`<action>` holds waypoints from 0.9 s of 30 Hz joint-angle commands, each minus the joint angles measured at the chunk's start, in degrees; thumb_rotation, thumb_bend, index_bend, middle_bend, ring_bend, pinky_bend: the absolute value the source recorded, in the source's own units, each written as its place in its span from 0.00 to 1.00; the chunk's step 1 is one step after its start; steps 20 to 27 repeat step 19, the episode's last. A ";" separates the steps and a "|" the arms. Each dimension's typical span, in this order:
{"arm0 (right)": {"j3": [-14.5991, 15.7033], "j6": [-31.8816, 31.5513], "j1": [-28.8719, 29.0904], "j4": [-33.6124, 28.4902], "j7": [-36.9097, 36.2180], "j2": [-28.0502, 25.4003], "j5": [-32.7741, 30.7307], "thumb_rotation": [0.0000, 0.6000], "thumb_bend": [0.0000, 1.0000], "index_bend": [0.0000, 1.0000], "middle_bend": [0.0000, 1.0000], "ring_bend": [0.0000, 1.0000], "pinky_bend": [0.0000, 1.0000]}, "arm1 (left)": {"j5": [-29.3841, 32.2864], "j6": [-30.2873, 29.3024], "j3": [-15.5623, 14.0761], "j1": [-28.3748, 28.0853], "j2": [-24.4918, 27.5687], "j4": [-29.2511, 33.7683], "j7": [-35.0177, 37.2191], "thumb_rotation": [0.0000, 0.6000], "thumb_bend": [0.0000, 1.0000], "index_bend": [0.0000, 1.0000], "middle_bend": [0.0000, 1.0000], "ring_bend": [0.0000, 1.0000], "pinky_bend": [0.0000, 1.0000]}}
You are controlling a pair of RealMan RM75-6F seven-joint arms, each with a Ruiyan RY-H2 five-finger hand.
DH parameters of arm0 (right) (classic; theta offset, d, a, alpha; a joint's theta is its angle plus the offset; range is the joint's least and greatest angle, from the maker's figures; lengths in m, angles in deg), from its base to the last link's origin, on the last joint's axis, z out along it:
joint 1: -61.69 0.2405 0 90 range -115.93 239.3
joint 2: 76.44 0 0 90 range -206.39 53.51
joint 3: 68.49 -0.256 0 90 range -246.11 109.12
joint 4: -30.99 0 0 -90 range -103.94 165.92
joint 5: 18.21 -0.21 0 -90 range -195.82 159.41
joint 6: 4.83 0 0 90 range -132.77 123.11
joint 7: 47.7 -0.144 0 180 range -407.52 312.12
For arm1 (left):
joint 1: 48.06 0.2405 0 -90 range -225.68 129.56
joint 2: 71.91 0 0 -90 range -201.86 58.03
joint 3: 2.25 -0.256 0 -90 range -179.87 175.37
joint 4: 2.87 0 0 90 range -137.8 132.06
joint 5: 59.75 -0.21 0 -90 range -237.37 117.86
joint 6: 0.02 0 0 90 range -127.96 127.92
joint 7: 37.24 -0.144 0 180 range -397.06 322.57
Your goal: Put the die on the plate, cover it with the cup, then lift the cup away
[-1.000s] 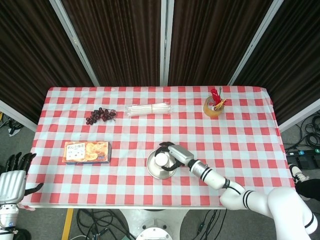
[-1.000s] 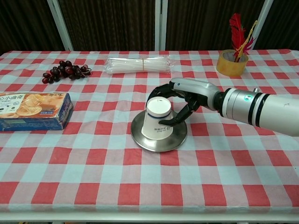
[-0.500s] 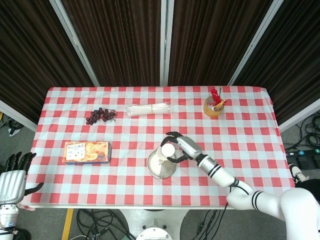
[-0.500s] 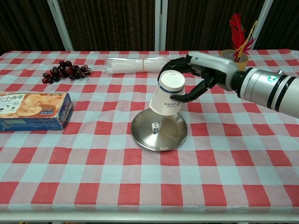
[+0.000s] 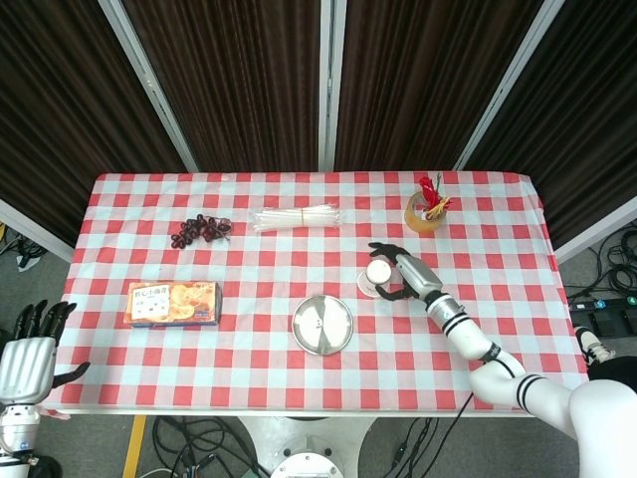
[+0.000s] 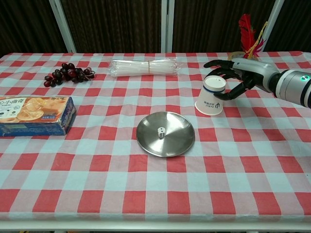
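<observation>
A small white die (image 6: 160, 131) (image 5: 317, 322) lies uncovered near the middle of the round steel plate (image 6: 176, 144) (image 5: 336, 335). My right hand (image 6: 234, 79) (image 5: 400, 271) grips an upside-down white paper cup (image 6: 211, 96) (image 5: 375, 277) to the right of the plate, tilted, its rim at or just above the tablecloth. My left hand (image 5: 28, 354) hangs off the table's front left corner, fingers apart, holding nothing.
A snack box (image 6: 33, 115) lies at the left, dark grapes (image 6: 67, 74) and a bundle of clear straws (image 6: 144, 67) at the back. A yellow tape roll with red feathers (image 6: 252, 47) stands behind my right hand.
My right hand lifted the cup off the plate and carried it to the right and down toward the cloth, uncovering the die. The left hand stayed put.
</observation>
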 commanded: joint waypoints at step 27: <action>8.82 -44.32 -33.45 -29.94 32.24 -26.13 3.92 1.00 0.24 0.06 0.13 0.00 0.00 | -0.33 0.22 0.84 -1.26 -1.47 -1.83 -0.39 1.00 0.00 0.14 0.13 0.02 0.02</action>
